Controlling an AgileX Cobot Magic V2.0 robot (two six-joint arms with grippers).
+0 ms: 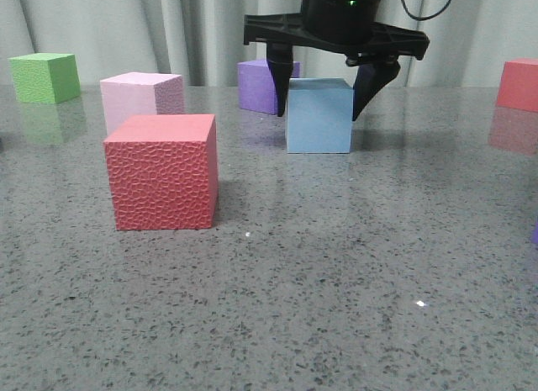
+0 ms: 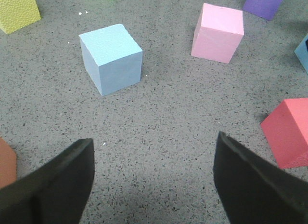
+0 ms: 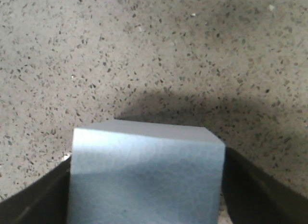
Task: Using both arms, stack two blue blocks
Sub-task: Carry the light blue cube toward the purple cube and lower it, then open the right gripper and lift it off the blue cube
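Note:
One blue block (image 1: 319, 115) stands on the grey table behind the middle. My right gripper (image 1: 320, 113) straddles it from above, one black finger against each side. In the right wrist view this block (image 3: 144, 180) fills the gap between the fingers, which touch its two sides. The second blue block (image 2: 110, 58) shows only in the left wrist view, standing alone on the table ahead of my left gripper (image 2: 154, 139), which is wide open and empty, well short of it. The left gripper is out of the front view.
A textured red cube (image 1: 161, 171) stands front left, with a pink cube (image 1: 141, 101) behind it. A green cube (image 1: 46, 77), a purple cube (image 1: 261, 86) and a red cube (image 1: 519, 84) stand along the back. A yellow cube (image 2: 17, 11) is in the left wrist view.

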